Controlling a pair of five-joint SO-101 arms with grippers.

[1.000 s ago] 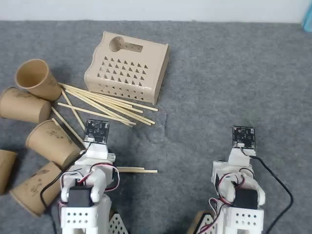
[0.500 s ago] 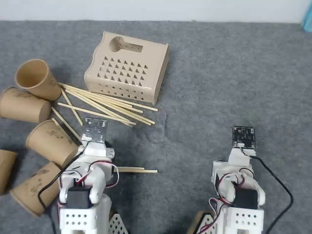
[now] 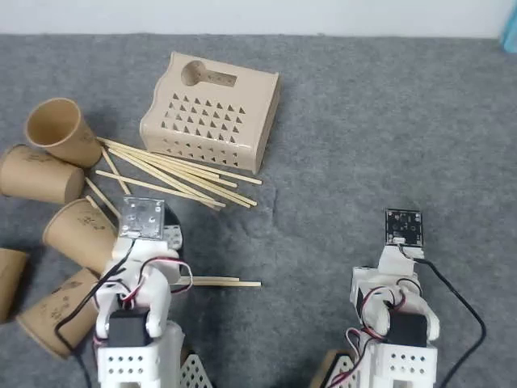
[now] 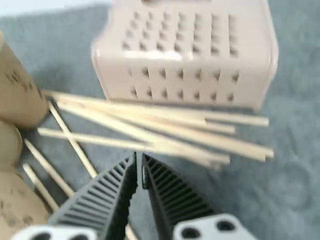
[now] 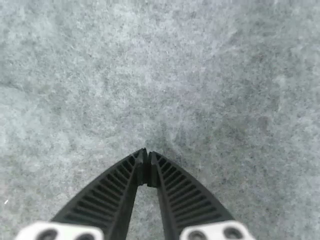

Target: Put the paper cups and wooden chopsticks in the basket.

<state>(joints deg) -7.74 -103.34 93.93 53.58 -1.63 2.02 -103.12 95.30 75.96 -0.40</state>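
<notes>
Lying on the grey mat [image 3: 363, 145], the basket [image 3: 212, 111] is tipped over with its holey side facing up. The wooden chopsticks [image 3: 182, 174] are in a messy pile just beside the basket, on the side nearer the arms. Two more chopsticks [image 3: 226, 282] lie farther from the basket, next to the left arm [image 3: 137, 275].

The paper cups [image 3: 81, 234] are all on their sides except one, which stands upright. They are off to the left of the basket in the high view, past the end of the chopstick pile.

The left gripper [image 4: 139, 162] points at the pile, with the basket behind it. Its jaws are almost closed, with just a thin slit between them, and they hold nothing.

The right gripper [image 5: 147, 155] is well away from the basket, over bare mat. Its jaws are pressed together and hold nothing.
</notes>
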